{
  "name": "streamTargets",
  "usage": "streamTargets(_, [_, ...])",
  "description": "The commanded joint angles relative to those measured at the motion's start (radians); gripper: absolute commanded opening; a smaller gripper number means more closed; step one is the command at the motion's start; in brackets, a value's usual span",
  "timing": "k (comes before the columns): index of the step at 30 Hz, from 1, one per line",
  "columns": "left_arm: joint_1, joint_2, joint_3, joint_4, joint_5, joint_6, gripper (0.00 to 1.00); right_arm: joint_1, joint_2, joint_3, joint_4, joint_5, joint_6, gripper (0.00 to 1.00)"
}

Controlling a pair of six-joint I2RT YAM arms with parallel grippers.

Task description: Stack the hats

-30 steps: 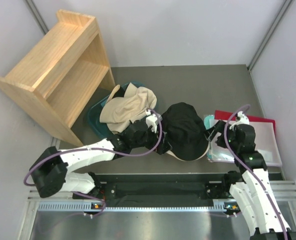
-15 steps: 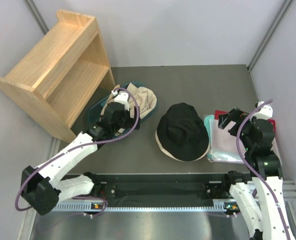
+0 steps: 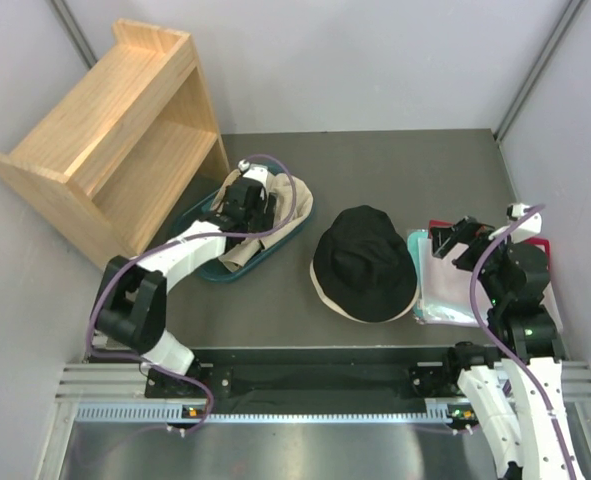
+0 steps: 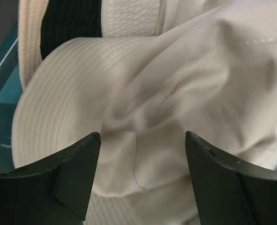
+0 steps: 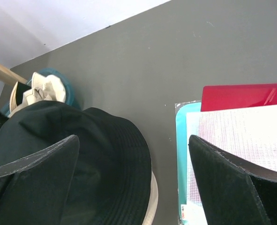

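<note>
A black hat (image 3: 365, 262) lies on the table's middle, with a cream brim (image 3: 322, 290) showing under its near left edge. It also shows in the right wrist view (image 5: 82, 154). Several crumpled cream hats (image 3: 280, 200) lie in the teal tub (image 3: 200, 262). My left gripper (image 3: 243, 205) is open, low over those hats; cream fabric (image 4: 143, 93) lies between its fingers (image 4: 77, 168), not gripped. My right gripper (image 3: 447, 240) is open and empty, just right of the black hat; its fingers (image 5: 222, 178) hang above the table.
A wooden shelf unit (image 3: 105, 130) stands upright at the back left, next to the tub. A red tray (image 3: 495, 240) and teal-edged sheets (image 3: 437, 290) lie at the right, under my right gripper. Grey walls close the table's sides.
My left gripper left the black hat and swung back left over the tub's cream hats. My right gripper drew back to the right. The black hat stays on the table.
</note>
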Motion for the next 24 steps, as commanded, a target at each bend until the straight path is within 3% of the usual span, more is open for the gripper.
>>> streamTargets(1, [0.014,0.064,0.052,0.147,-0.024,0.065,0.78,0.006,0.017,-0.018,0.073,-0.028,-0.026,1.0])
streamTargets(6, [0.017,0.108,0.059,0.184,-0.047,0.09,0.69,0.006,0.015,-0.037,0.073,-0.035,-0.025,1.0])
streamTargets(9, [0.017,0.105,0.046,0.223,-0.073,0.098,0.39,0.005,0.011,-0.037,0.068,-0.032,-0.031,1.0])
streamTargets(10, [0.017,0.1,0.043,0.23,-0.073,0.099,0.23,0.006,0.011,-0.037,0.067,-0.028,-0.035,1.0])
streamTargets(13, [0.017,0.085,0.036,0.237,-0.072,0.104,0.01,0.006,0.009,-0.029,0.065,-0.027,-0.042,1.0])
streamTargets(19, [0.017,-0.019,0.039,0.181,-0.07,0.085,0.0,0.005,0.005,0.023,0.065,-0.025,-0.08,1.0])
streamTargets(24, [0.017,-0.203,0.037,0.106,0.027,0.027,0.0,0.006,0.003,0.077,0.129,-0.145,-0.101,1.0])
